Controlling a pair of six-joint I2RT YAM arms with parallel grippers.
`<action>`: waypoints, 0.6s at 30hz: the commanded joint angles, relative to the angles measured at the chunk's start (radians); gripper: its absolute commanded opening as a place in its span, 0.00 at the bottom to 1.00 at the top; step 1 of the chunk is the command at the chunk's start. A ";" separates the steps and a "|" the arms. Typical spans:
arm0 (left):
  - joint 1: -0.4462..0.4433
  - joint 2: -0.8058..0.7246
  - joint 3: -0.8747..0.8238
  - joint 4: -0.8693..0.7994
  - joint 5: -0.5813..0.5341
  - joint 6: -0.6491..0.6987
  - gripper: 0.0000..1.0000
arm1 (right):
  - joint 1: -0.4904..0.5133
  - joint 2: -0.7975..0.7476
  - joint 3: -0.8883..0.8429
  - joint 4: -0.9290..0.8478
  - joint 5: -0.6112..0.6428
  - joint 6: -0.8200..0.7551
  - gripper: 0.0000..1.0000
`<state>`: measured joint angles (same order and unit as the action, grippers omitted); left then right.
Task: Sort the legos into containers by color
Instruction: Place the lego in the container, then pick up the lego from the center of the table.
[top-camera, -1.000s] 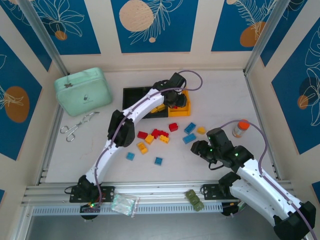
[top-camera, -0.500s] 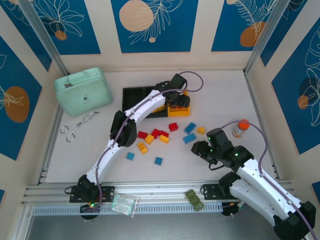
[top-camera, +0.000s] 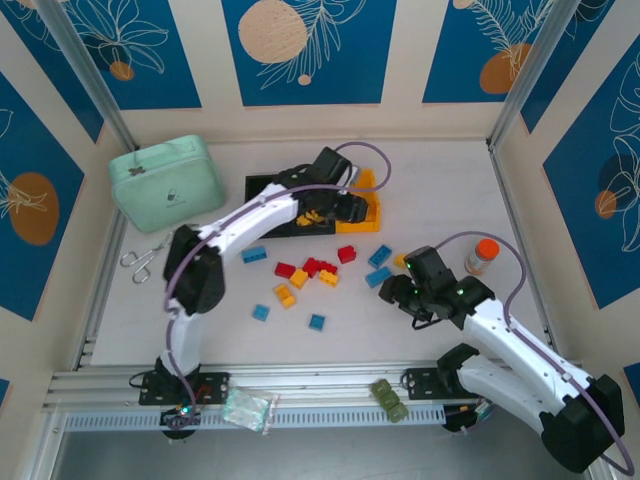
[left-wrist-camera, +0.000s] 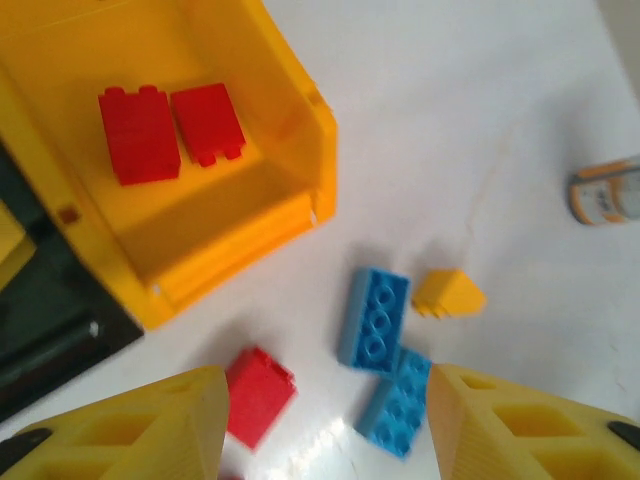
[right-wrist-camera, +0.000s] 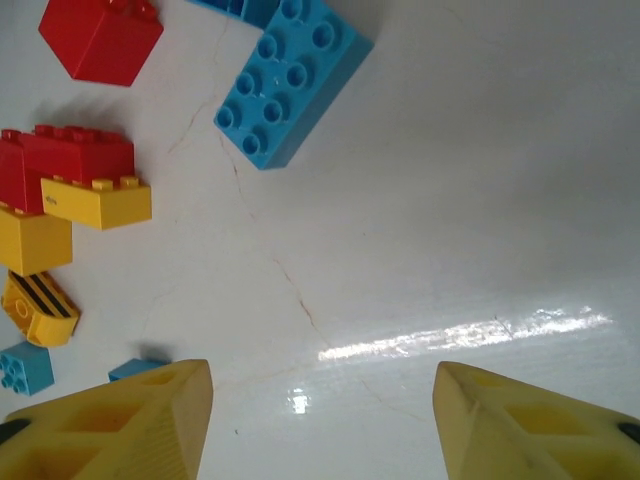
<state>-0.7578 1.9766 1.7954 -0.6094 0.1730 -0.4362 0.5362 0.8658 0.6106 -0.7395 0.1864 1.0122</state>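
Legos (top-camera: 320, 268) scatter across white table (top-camera: 440, 190), blue-patterned walls (top-camera: 310, 70) around.

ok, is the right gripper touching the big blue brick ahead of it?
Apart. The right wrist view shows a wide strip of bare table between the right gripper and the blue brick.

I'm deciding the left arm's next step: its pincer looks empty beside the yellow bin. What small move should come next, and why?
Probably lower the left pincer onto the loose red brick nearest it and close. The pincer is open and empty, and the yellow bin nearby already holds two red bricks, so red seems to belong there.
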 joint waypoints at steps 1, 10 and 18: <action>-0.007 -0.146 -0.211 0.130 0.062 0.002 0.55 | -0.005 0.063 0.045 0.016 0.033 0.005 0.64; -0.007 -0.506 -0.708 0.216 0.065 -0.061 0.56 | -0.025 0.339 0.160 0.071 0.056 0.055 0.75; -0.006 -0.707 -0.945 0.249 0.020 -0.134 0.58 | -0.027 0.552 0.255 0.098 0.081 0.090 0.78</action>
<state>-0.7578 1.3045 0.8883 -0.4034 0.2157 -0.5316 0.5117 1.3830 0.8246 -0.6445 0.2379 1.0653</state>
